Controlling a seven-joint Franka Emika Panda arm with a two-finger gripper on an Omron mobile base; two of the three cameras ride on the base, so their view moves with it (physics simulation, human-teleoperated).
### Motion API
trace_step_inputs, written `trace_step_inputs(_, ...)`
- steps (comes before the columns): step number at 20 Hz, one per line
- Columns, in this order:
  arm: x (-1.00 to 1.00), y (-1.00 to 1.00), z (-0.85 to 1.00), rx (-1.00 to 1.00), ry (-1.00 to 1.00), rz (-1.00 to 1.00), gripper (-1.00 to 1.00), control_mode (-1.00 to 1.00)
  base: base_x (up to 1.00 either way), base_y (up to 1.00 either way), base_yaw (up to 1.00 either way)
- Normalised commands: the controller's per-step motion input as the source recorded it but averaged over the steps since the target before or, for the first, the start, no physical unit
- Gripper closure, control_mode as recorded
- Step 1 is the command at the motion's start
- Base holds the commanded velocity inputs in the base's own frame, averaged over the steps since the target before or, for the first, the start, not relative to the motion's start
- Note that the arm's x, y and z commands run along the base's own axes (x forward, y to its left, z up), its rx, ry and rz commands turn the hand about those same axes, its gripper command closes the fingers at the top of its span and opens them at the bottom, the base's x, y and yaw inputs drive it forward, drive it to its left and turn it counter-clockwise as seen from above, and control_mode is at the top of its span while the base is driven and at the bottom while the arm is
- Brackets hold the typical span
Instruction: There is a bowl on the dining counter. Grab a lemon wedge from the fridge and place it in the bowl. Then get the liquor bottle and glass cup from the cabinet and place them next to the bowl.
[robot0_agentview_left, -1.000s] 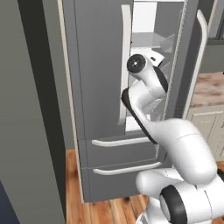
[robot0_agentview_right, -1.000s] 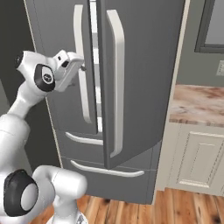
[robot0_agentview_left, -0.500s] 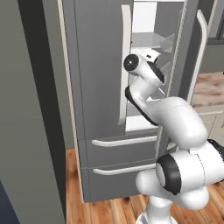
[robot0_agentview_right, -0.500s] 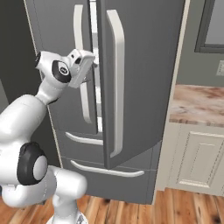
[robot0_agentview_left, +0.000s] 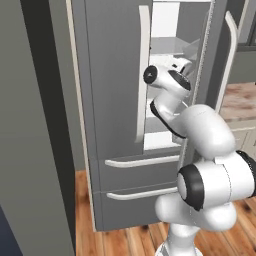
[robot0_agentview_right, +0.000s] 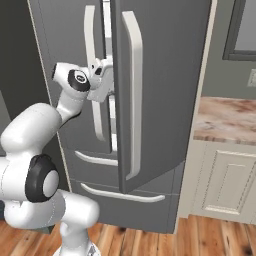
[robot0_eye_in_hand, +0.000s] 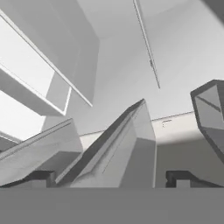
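Claw (robot0_agentview_right: 103, 75) jaws stand spread wide and carry nothing; in the hand view the two dark fingertips (robot0_eye_in_hand: 41, 177) rise well apart at the bottom edge with nothing between them. By the look of it the task is at its very first stage: the fridge (robot0_agentview_left: 115, 125) has one door swung open, the claw is at the gap between the doors, and the lemon wedge is not yet in hand. I cannot make the wedge out anywhere on the pale shelves, so where it lies inside I cannot tell. Everything else is left, as I judge it: fetching the wedge, dropping it in the bowl, then bringing the bottle and the cup from the cabinet.

From the left base view, the arm rises from about 5 o'clock, and the wrist sits near the centre, against the lit opening with a white shelf (robot0_agentview_left: 170, 45) at about 1 o'clock. That view looks into the interior; the right base view does not, since the open door's (robot0_agentview_right: 160, 90) dark face covers it. The right base view instead shows a marbled countertop (robot0_agentview_right: 227, 120) at 3 o'clock over a cream base unit (robot0_agentview_right: 225, 182) at 4 o'clock. Only grey angled shelf and bin surfaces show in the hand view, seen close and tilted.
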Motion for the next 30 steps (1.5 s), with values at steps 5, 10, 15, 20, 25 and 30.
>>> trace_step_inputs(5, -0.25, -0.57, 0.0, -0.01, 0.0, -0.21, -1.0, -1.0, 0.0, 0.0, 0.0)
trace_step_inputs(10, -0.34, -0.68, 0.02, 0.0, 0.0, -0.19, -1.0, -1.0, 0.0, 0.0, 0.0)
trace_step_inputs(15, -0.3, -0.85, 0.05, 0.0, 0.0, -0.13, -1.0, -1.0, 0.0, 0.0, 0.0)
trace_step_inputs(20, -0.42, -0.98, 0.08, 0.0, -0.06, -0.03, -1.0, -1.0, 0.0, 0.0, 0.0)
trace_step_inputs(25, -0.57, -0.98, 0.14, 0.0, -0.16, 0.0, -1.0, -1.0, 0.0, 0.0, 0.0)
trace_step_inputs(30, -0.57, -0.97, 0.17, 0.0, -0.2, 0.0, -1.0, -1.0, 0.0, 0.0, 0.0)
